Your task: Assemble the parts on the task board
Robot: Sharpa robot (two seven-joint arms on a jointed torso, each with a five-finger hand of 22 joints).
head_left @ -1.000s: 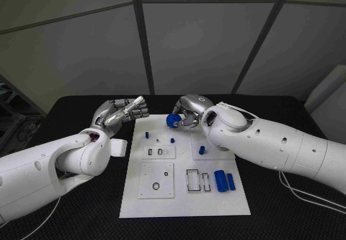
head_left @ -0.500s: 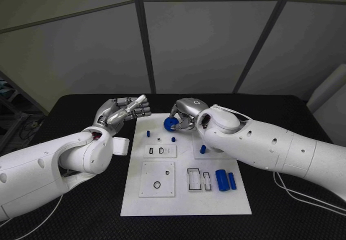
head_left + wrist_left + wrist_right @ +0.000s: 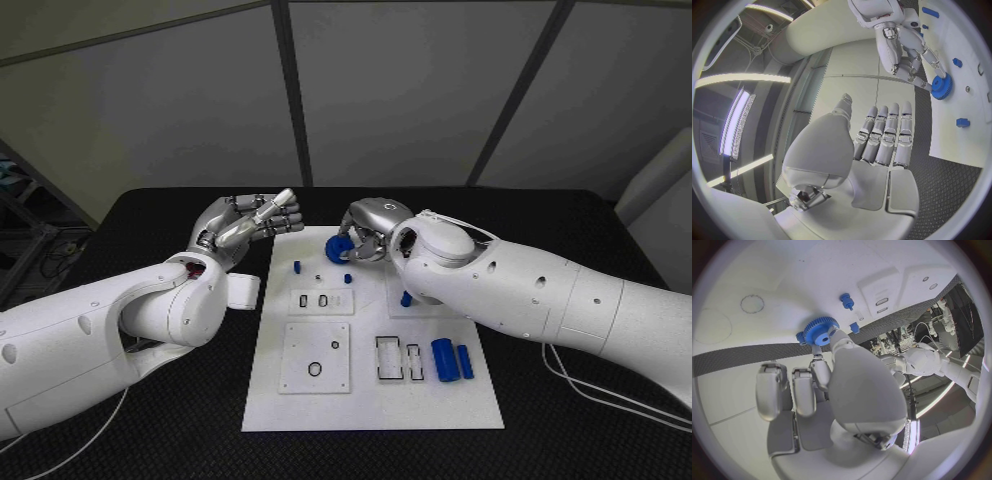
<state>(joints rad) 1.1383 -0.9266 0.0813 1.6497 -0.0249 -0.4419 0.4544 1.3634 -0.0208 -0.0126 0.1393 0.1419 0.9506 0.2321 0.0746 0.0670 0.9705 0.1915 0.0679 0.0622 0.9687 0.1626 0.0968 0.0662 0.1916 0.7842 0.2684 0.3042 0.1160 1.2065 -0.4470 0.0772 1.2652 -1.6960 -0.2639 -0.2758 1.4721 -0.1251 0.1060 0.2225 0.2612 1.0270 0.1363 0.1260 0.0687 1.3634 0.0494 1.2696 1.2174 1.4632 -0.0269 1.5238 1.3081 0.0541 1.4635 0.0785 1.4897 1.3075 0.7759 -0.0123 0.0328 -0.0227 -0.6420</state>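
Two hands were over the far end of the white board (image 3: 372,400), which lay on the black counter (image 3: 577,420). Right hand (image 3: 368,228) gripped a blue gear (image 3: 340,249) in its fingertips, holding it at the board's far edge; the right wrist view showed the gear (image 3: 819,331) pinched just above the white surface, though whether it touched could not be told. Left hand (image 3: 248,222) hovered beside the board's far left corner, fingers straight and close together, nothing in it. Near the gear stood small blue pegs (image 3: 297,267). Two blue cylinders (image 3: 451,360) lay side by side at the board's right edge, next to rectangular slots (image 3: 388,359). Another blue piece (image 3: 405,298) sat beside the right forearm.
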